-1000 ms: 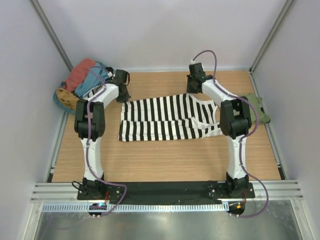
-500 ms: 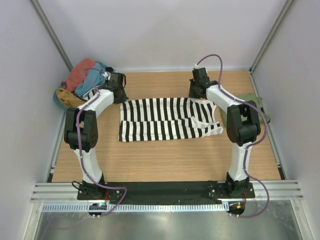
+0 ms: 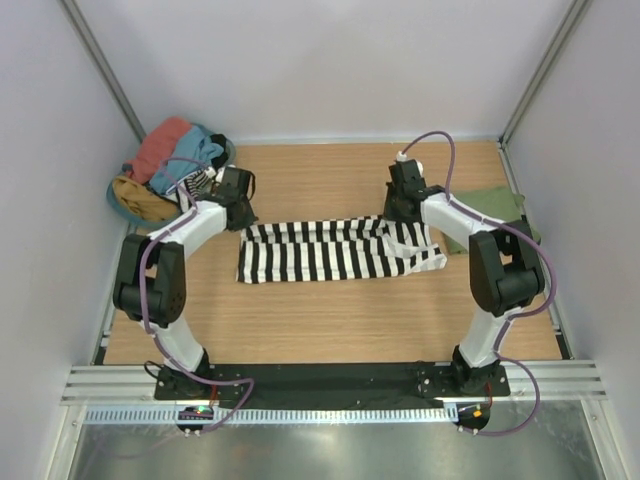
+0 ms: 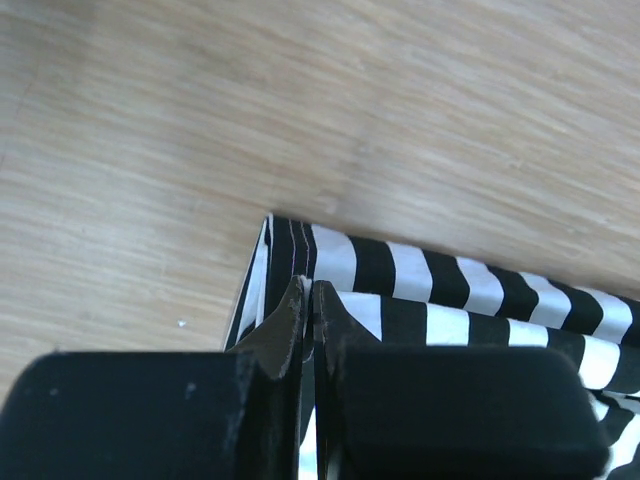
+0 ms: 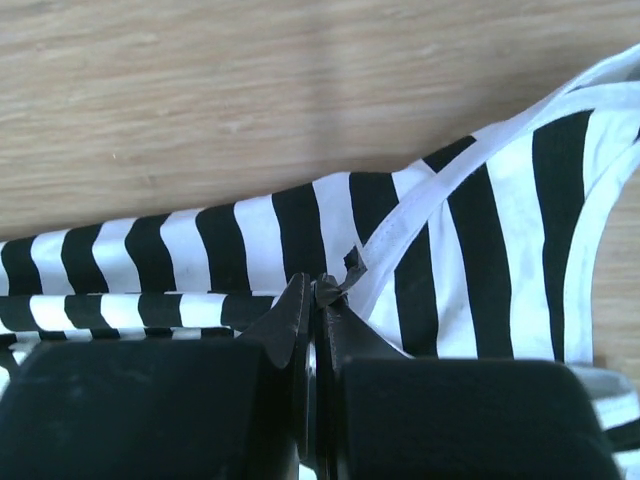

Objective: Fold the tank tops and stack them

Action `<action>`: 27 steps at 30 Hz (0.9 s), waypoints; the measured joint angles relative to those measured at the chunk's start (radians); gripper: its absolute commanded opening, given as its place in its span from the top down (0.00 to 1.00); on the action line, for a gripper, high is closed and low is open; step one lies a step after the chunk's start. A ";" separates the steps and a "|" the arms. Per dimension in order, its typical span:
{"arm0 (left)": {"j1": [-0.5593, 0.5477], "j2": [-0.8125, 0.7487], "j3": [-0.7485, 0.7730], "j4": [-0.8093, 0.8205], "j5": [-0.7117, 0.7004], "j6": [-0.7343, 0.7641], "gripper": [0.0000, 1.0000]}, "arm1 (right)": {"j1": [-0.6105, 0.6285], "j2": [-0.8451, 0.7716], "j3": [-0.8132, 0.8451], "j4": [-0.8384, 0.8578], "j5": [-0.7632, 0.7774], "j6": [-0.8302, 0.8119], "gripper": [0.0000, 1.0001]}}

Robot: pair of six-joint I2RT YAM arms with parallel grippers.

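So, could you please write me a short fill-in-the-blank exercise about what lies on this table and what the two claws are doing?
1. The tank top spread in the middle of the table has black and white ____.
2. The left claw and the right claw are both ____ on its far edge.
3. The olive green tank top lies at the table's ____ edge.
4. The pile of other clothes sits at the far ____ corner.

Missing words: stripes; shut; right; left.

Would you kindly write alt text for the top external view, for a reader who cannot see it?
The left gripper and right gripper each pinch the far edge of a striped tank top on a wooden table. An olive tank top sits at the right.
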 measured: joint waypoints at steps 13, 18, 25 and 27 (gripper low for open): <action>-0.016 -0.128 -0.127 -0.004 -0.063 -0.037 1.00 | 0.040 -0.121 -0.153 0.033 0.029 0.038 0.99; -0.016 -0.180 -0.153 -0.005 -0.075 -0.038 1.00 | 0.050 -0.160 -0.188 0.037 0.031 0.048 0.99; -0.018 -0.248 -0.223 -0.003 -0.075 -0.053 1.00 | 0.072 -0.223 -0.254 0.044 0.039 0.055 0.99; -0.018 -0.271 -0.254 -0.003 -0.073 -0.064 0.96 | 0.081 -0.239 -0.276 0.045 0.043 0.060 0.99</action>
